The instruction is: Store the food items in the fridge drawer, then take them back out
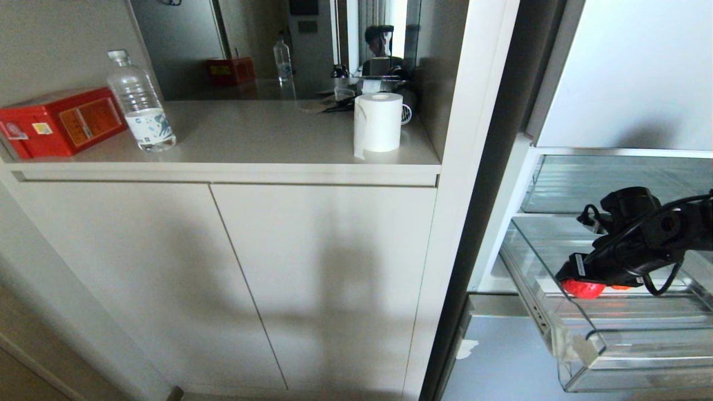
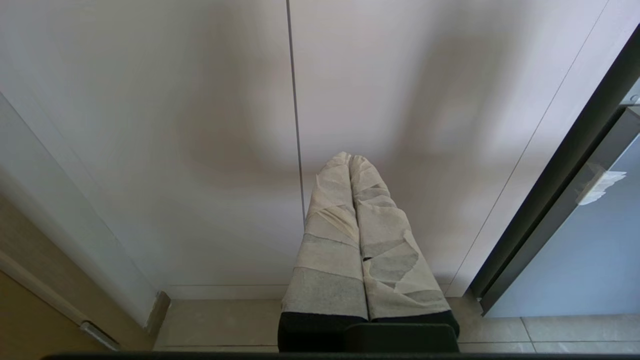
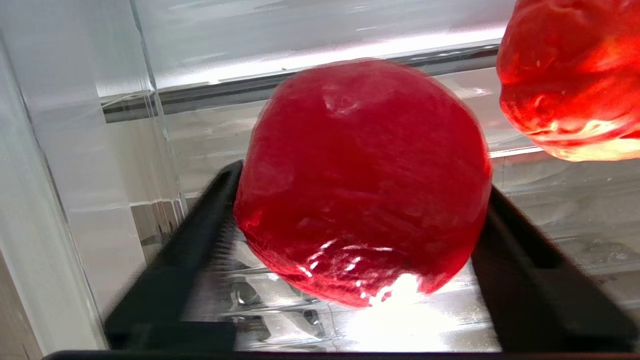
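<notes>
Right claw (image 3: 360, 250): my fingers flank the red piece (image 3: 362, 180), touching both its sides.
Orange piece (image 3: 575, 75): just beside.
Fridge drawer (image 1: 590, 340): around us.

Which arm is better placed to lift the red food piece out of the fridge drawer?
Right. The right pincer is inside the fridge drawer, one finger on each side of the red piece. The left pincer is shut and faces the cabinet doors, away from the fridge.

Beige cabinet doors (image 1: 223, 278) (shadowed), tiled floor (image 2: 225, 325)
</notes>
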Robot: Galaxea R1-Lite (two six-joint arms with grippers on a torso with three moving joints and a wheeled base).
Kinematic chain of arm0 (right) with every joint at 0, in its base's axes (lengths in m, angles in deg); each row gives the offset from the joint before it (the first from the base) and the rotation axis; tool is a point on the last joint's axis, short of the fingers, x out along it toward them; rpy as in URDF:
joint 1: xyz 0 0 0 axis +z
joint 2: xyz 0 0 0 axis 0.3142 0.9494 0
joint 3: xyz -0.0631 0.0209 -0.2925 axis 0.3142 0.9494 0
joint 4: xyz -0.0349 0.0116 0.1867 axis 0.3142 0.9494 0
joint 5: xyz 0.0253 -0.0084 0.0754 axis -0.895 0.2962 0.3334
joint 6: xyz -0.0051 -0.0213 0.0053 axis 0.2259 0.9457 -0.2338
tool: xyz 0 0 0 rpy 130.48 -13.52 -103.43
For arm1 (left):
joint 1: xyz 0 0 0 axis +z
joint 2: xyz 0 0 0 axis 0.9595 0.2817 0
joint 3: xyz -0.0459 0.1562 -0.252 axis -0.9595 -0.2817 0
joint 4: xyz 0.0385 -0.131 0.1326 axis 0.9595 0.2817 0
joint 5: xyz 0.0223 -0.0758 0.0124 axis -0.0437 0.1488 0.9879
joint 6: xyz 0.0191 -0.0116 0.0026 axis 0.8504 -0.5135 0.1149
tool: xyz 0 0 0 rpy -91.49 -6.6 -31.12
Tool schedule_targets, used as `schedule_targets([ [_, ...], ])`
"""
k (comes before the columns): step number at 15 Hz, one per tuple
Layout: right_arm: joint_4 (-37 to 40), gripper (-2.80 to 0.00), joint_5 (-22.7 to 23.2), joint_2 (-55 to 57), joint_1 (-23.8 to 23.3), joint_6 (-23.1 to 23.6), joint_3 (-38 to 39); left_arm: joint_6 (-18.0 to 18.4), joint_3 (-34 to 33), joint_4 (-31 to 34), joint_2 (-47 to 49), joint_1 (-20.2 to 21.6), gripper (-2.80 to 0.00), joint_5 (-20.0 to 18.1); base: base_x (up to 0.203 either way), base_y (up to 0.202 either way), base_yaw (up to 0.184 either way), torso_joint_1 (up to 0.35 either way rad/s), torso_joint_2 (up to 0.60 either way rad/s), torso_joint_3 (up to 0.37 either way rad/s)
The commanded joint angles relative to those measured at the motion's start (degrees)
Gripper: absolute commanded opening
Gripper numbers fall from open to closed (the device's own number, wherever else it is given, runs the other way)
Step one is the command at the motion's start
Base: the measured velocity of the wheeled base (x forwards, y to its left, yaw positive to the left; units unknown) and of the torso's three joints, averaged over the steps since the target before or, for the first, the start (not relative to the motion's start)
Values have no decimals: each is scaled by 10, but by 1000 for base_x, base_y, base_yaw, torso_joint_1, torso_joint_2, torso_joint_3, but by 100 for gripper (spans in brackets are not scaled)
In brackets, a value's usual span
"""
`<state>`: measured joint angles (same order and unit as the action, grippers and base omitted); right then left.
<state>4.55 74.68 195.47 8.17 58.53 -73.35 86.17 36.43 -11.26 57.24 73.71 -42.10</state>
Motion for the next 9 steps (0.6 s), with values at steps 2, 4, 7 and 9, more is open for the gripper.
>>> schedule_targets([
  [2,1,-280,0,-2,-1,-1,2,0,0,0,0,0,-280,0,0,0,0,0,0,0],
  [4,1,-280,1,-19,-1,-2,10,0,0,0,0,0,-280,0,0,0,0,0,0,0],
  [7,2,-280,2,-97,-1,-2,42,0,0,0,0,0,-280,0,0,0,0,0,0,0],
  [9,3,-280,1,-185,-1,-3,80,0,0,0,0,0,-280,0,0,0,0,0,0,0],
])
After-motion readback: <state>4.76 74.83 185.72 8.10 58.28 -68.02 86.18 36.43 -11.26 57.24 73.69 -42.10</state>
